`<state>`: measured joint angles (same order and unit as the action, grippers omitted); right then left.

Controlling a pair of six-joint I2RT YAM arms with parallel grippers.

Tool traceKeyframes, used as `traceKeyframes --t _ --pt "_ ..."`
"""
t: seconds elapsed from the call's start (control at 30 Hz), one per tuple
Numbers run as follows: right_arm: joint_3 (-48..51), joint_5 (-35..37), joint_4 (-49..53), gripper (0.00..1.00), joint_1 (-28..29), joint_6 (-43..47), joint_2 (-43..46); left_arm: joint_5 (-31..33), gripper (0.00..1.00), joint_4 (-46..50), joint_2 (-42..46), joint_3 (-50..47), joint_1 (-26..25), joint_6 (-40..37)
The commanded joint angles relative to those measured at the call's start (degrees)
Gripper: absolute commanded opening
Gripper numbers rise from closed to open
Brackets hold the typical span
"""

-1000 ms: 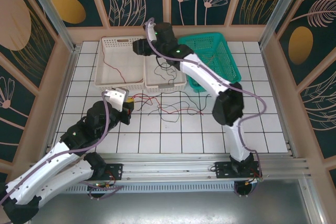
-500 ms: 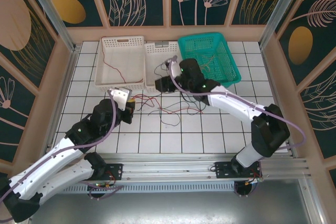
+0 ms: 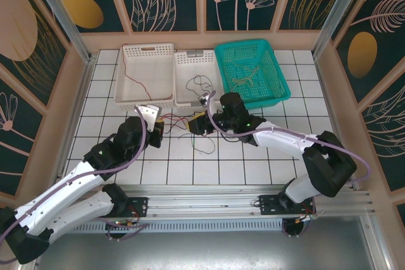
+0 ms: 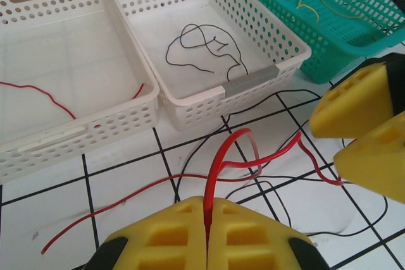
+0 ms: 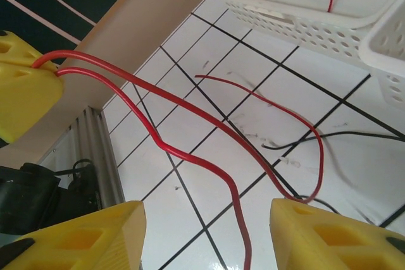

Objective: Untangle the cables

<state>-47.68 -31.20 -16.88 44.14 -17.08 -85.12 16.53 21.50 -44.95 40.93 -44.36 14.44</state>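
Note:
In the left wrist view my left gripper [image 4: 207,202] is shut on a red cable [image 4: 231,147] that loops up out of its yellow pads. It holds the cable over the tiles [image 3: 156,128]. My right gripper [image 3: 197,122] hovers just to its right, well above the loose cables. The right gripper [image 5: 207,208] is open, and the red cable [image 5: 190,156] runs slack between its fingers without being pinched. Thin black cables [image 4: 278,188] and the tail of the held red one lie curled on the tiles.
Three baskets stand at the back. The left white basket [image 3: 149,47] holds a red wire, the middle white one [image 3: 197,54] a black wire [image 4: 202,49], the teal one [image 3: 283,83] yellow-olive wires. A wooden wall borders the tiles on the left.
The right arm has swung back from over the baskets down to the tiles beside the left gripper, with its jaws wider. The left gripper has shifted slightly right, still holding the red cable.

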Motion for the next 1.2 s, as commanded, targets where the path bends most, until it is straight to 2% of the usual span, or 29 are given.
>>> traceKeyframes --t 0.0,0.1,0.13,0.17,0.23,0.33,0.37,0.47,0.63,0.73,0.93,1.17 --pt "-0.70 -0.92 -4.13 0.54 1.67 -0.24 -2.81 -0.80 0.00 0.30 0.01 1.97 0.23 1.04" --pt "-2.25 -0.24 -3.12 0.53 2.43 0.42 -5.21 -1.93 0.00 0.04 0.37 2.01 0.23 1.41" --pt "-2.77 -0.26 -2.75 0.49 2.66 0.53 -5.81 -2.11 0.00 -0.06 0.54 2.01 0.26 1.55" --pt "-3.07 -0.09 -2.59 0.42 2.83 0.56 -6.22 -2.29 0.00 -0.10 0.69 1.97 0.29 1.56" --pt "-3.47 0.90 -1.95 0.20 3.03 0.56 -6.24 -2.42 0.00 -0.15 0.99 1.88 0.13 1.79" --pt "-3.42 2.62 -0.91 0.00 3.06 1.03 -4.64 -2.27 0.00 0.13 1.00 1.87 0.21 1.97" --pt "-3.39 3.33 -0.42 0.00 3.07 1.33 -3.97 -2.21 0.00 0.12 0.92 1.92 0.32 1.99" --pt "-3.30 5.35 1.42 0.00 2.72 2.29 -1.97 -2.05 0.09 0.22 0.92 1.98 0.19 2.02" --pt "-2.79 2.77 3.00 0.00 2.35 2.95 1.09 -1.50 0.35 0.63 0.82 2.19 0.30 2.04" --pt "-2.04 1.45 3.17 0.00 2.35 3.67 3.56 -1.00 0.46 0.91 1.13 2.33 0.20 2.29" --pt "-1.06 0.41 2.44 0.00 1.48 3.58 6.95 -1.97 0.56 1.04 1.29 3.53 0.26 4.90" --pt "-0.52 2.57 2.76 0.00 -0.05 1.96 10.34 -6.17 0.59 -3.57 -1.12 2.05 0.24 12.09"
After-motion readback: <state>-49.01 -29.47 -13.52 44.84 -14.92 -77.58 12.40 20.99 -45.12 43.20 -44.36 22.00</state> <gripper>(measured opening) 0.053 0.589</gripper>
